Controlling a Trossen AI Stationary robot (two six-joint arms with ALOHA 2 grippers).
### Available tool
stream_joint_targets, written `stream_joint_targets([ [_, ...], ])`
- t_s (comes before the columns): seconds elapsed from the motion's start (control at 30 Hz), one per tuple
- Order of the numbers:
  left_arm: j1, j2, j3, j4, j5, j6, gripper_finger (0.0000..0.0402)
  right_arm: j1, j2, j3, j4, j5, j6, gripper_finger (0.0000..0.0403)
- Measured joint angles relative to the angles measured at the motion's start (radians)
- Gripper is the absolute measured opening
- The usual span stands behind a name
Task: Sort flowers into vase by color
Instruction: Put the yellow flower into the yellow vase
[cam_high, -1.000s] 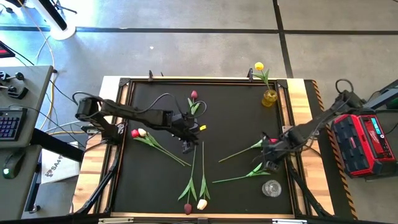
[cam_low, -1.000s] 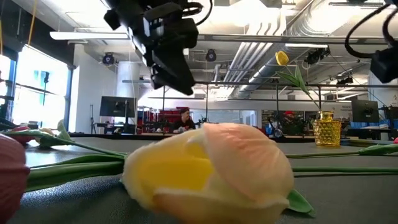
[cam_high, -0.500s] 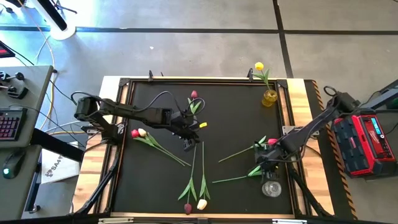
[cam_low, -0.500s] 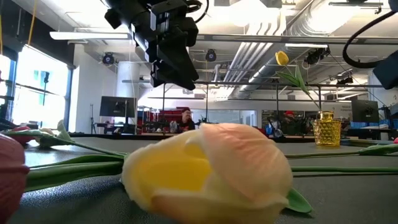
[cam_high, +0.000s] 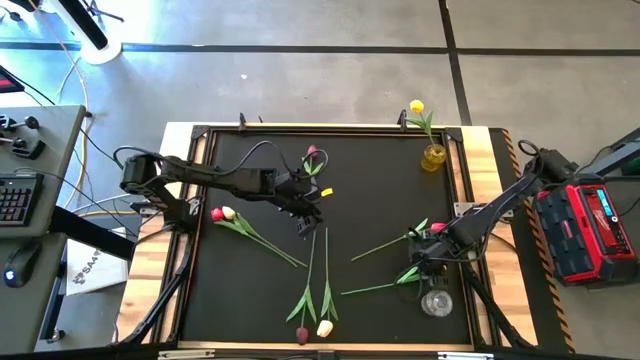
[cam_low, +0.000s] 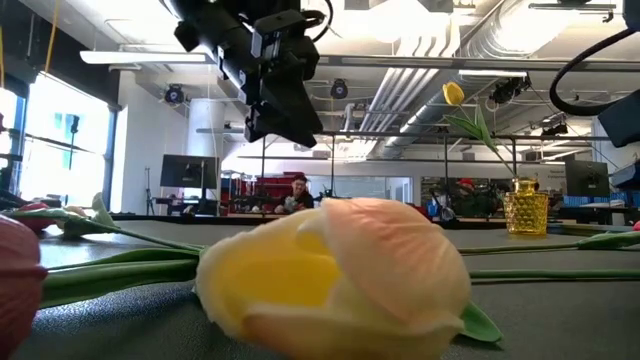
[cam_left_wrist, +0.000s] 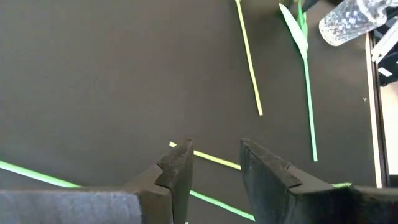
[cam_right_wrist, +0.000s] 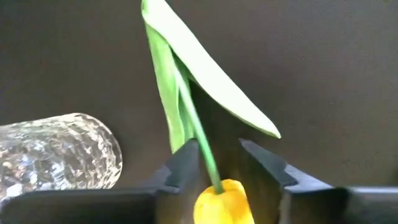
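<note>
Artificial tulips lie on the black mat. A yellow tulip's stem runs toward the clear vase, which stands upright. My right gripper is low over this tulip's head end. In the right wrist view it is open, with the stem between the fingers and the yellow bud farther back. My left gripper hangs open above the mat's middle, holding nothing. One yellow tulip stands in the yellow vase. My right gripper straddles the yellow tulip's stem just beyond the bud, fingers pointing down from above and lying across the stem. The stem runs close along one finger; I cannot tell whether it touches. The tulip lies flat on the mat.
A red tulip lies just beyond my right gripper. A red and cream pair lies at the left. A maroon tulip lies far, and maroon and cream tulips sit at the near edge. A raised frame borders the mat.
My right gripper has moved toward the near edge and come down, from beside the red tulip onto the yellow tulip's head end next to the clear vase. My left gripper has drifted a little toward the far edge. No flower has moved.
</note>
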Motion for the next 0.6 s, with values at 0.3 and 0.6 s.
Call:
stream_joint_targets([
  [0.3,0.000,0.000,0.000,0.102,0.000,-0.001,0.0117,0.024,0.000,0.000,-0.005,-0.006,-0.074,0.0021],
  [0.6,0.000,0.001,0.000,0.182,0.002,-0.016,0.0117,-0.027,-0.001,0.021,0.001,-0.161,0.014,0.0005],
])
